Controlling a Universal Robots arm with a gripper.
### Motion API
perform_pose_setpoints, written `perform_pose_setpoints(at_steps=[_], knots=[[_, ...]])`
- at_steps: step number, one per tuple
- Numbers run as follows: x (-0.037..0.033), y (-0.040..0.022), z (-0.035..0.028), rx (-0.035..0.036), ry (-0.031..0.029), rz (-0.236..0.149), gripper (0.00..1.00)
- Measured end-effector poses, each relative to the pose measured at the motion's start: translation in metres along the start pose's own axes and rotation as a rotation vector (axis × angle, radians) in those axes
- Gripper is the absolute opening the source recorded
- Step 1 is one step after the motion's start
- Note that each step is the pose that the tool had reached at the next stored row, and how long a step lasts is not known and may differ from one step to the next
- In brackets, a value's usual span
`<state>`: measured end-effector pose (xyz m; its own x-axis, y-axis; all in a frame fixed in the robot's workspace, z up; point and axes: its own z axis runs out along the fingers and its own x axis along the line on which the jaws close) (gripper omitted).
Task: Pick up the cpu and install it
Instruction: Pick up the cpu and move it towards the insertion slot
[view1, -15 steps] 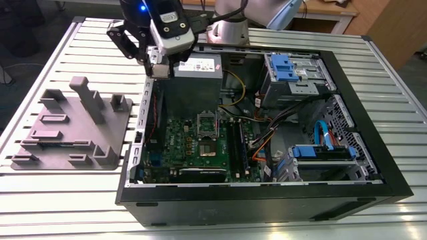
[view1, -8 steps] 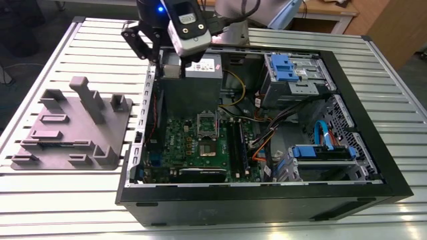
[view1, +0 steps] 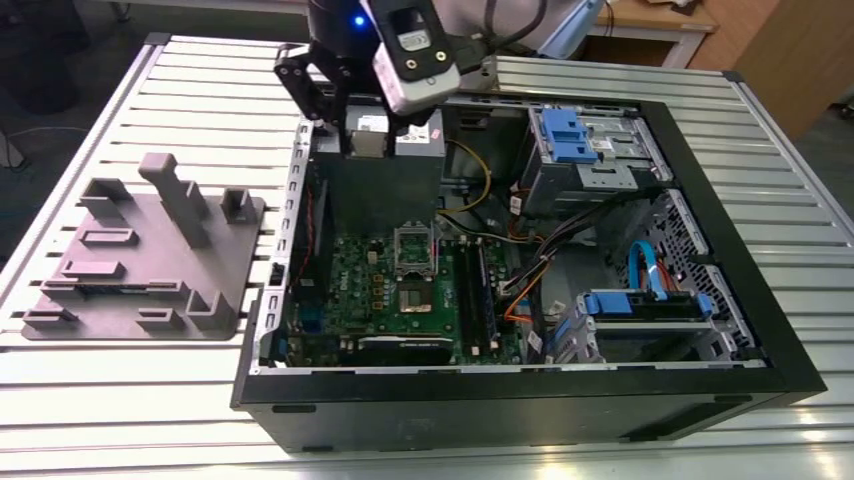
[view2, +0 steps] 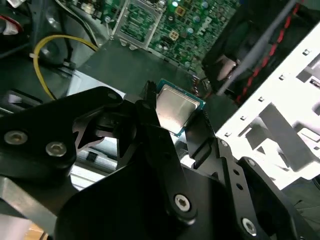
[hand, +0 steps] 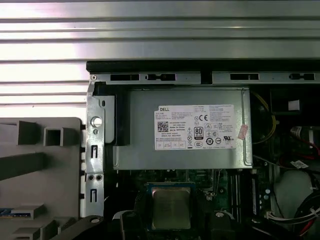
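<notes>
Over the open computer case, near its power supply, the cpu sits between the fingers of my gripper, clear of the motherboard. The fingers are drawn in on the chip's opposite edges, pinching it.

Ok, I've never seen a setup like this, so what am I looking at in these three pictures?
It is one robot arm with a claw at its end, working over an open computer case that lies on a slatted metal table. The exterior view comes from a camera off the arm. Both wrist views come from cameras riding on the arm, looking past the claw. Beside the case, at the exterior view's left, lies a grey plastic holder. Inside the case are a green circuit board and a grey metal box. The claw is shut on the cpu, a small square chip with a silvery top, not yet set on the board.
</notes>
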<state>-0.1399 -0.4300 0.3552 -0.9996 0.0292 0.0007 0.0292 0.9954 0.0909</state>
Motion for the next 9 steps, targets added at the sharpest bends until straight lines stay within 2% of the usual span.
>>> perform_pose_setpoints(at_steps=[9], knots=[[-0.0258,0.0007,0.0004,0.0001,0.0006,0.0,0.47]])
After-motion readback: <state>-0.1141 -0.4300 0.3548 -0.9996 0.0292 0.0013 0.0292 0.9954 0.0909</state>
